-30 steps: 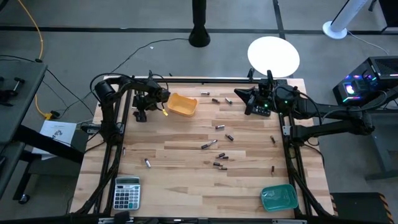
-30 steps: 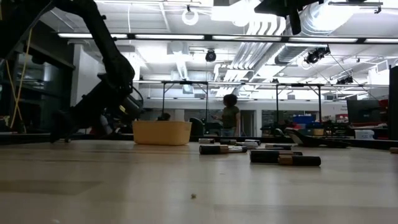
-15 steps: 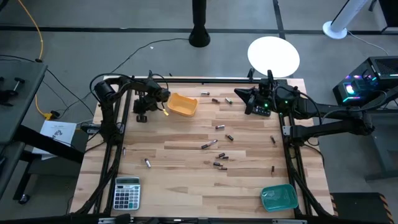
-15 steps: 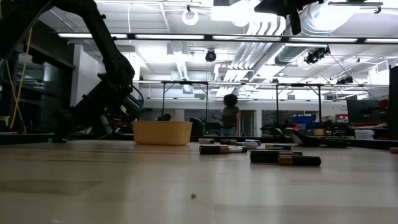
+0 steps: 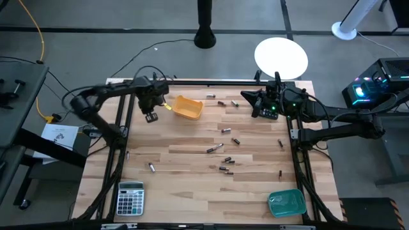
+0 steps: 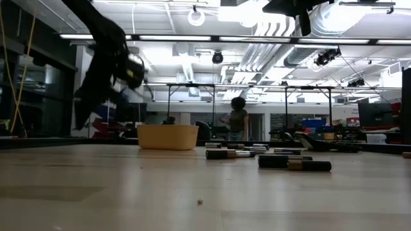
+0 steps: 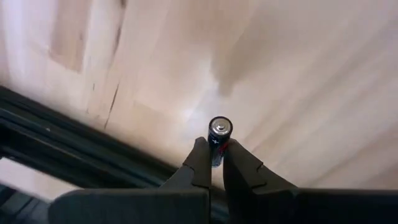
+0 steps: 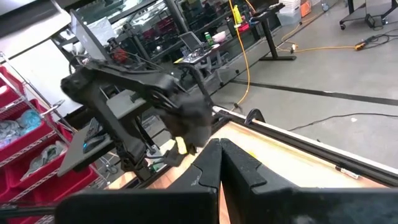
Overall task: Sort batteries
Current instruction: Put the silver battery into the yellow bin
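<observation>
**A:** From above, the left pincer [image 5: 151, 116] hangs beside the yellow tray [image 5: 186, 107]; loose batteries [image 5: 215, 148] litter the tabletop [image 5: 185, 191].

**B:** Its wrist view shows a battery [image 7: 219, 138] pinched near one end. Probably slick, rigid, light. The right pincer [image 8: 220, 163] is closed, empty.

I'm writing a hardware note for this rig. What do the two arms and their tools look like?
Both arms are dark, built of slim tube links. The left tool and right tool each end in two black, tapering fingers. Green lights glow on the right arm; a black cable loops above the left arm.
</observation>
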You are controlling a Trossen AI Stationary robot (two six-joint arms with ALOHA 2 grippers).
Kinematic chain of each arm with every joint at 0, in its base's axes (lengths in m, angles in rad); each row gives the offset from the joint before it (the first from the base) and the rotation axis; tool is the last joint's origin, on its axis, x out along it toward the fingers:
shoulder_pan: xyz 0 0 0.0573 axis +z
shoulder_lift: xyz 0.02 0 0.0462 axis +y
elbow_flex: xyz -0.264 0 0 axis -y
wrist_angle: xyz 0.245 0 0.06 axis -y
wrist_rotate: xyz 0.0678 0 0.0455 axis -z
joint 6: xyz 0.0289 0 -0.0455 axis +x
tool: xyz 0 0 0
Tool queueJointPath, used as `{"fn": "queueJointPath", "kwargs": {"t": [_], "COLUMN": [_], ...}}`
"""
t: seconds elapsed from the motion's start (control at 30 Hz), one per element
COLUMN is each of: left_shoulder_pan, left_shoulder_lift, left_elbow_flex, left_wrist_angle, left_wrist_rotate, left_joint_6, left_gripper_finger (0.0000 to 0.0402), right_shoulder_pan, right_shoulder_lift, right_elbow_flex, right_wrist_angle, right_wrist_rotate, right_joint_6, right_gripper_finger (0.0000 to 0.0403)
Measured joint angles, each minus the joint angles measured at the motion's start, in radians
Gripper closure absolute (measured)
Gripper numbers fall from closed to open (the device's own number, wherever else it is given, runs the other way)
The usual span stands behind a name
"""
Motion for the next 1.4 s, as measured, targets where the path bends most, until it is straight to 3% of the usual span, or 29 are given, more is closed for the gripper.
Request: {"fn": "queueJointPath", "kwargs": {"t": [0.17, 0.3, 0.43, 0.6, 0.8, 0.9, 1.03, 1.13, 1.23, 1.4], "left_shoulder_pan": [-0.109, -0.250, -0.352, -0.364, -0.314, -0.313, -0.353, -0.457, -0.622, -0.906], "left_shoulder_lift": [-0.159, -0.193, -0.152, -0.109, -0.079, -0.085, -0.131, -0.173, -0.206, -0.219], "left_elbow_flex": [0.000, 0.000, 0.000, 0.006, 0.026, 0.057, 0.083, 0.057, 0.014, -0.046], "left_wrist_angle": [0.175, 0.350, 0.550, 0.733, 0.632, 0.503, 0.300, 0.186, 0.106, 0.068], "left_wrist_rotate": [0.151, 0.168, 0.146, -0.014, 0.096, 0.117, 0.238, 0.330, 0.347, 0.349], "left_joint_6": [-0.083, -0.104, -0.101, -0.133, -0.204, -0.257, -0.364, -0.440, -0.462, -0.344], "left_gripper_finger": [0.0396, 0.0396, 0.0387, 0.0333, 0.0270, 0.0245, 0.0224, 0.0221, 0.0220, 0.0220], "right_shoulder_pan": [0.000, 0.000, 0.000, 0.000, 0.000, 0.000, 0.000, 0.000, 0.000, -0.012], "right_shoulder_lift": [0.000, 0.000, 0.000, 0.000, 0.000, 0.000, 0.000, 0.000, 0.000, 0.000], "right_elbow_flex": [0.000, 0.000, 0.000, 0.000, 0.000, 0.000, 0.000, 0.000, 0.000, 0.000], "right_wrist_angle": [0.000, -0.001, -0.001, -0.002, -0.003, -0.005, -0.014, -0.022, -0.024, -0.035], "right_wrist_rotate": [0.000, 0.000, 0.000, 0.000, 0.000, 0.000, 0.000, 0.000, 0.000, 0.000], "right_joint_6": [-0.022, -0.026, -0.026, -0.024, -0.019, -0.019, -0.020, -0.024, -0.025, -0.026], "right_gripper_finger": [0.0402, 0.0402, 0.0402, 0.0402, 0.0402, 0.0402, 0.0402, 0.0402, 0.0402, 0.0402]}}
